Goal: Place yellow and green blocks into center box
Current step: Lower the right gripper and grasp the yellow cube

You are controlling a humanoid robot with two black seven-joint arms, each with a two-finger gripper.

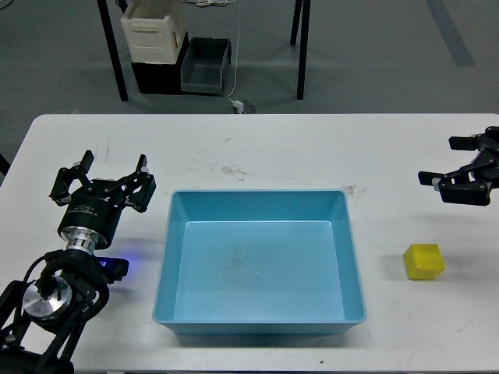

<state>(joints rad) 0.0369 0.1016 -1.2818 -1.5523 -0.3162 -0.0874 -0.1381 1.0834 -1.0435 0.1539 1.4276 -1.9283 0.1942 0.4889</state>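
Observation:
A yellow block [423, 261] lies on the white table [273, 148], to the right of the empty light blue box [260, 323]. No green block shows in this view. My right gripper [445, 162] is open and comes in from the right edge. It hangs beyond and slightly right of the yellow block, apart from it. My left gripper [101, 176] is open and empty, left of the box's far left corner.
Beyond the table, on the floor, stand a cream bin [153, 31], a dark grey bin [206, 66] and black frame legs [300, 47]. A white cable [238, 102] hangs down to a plug.

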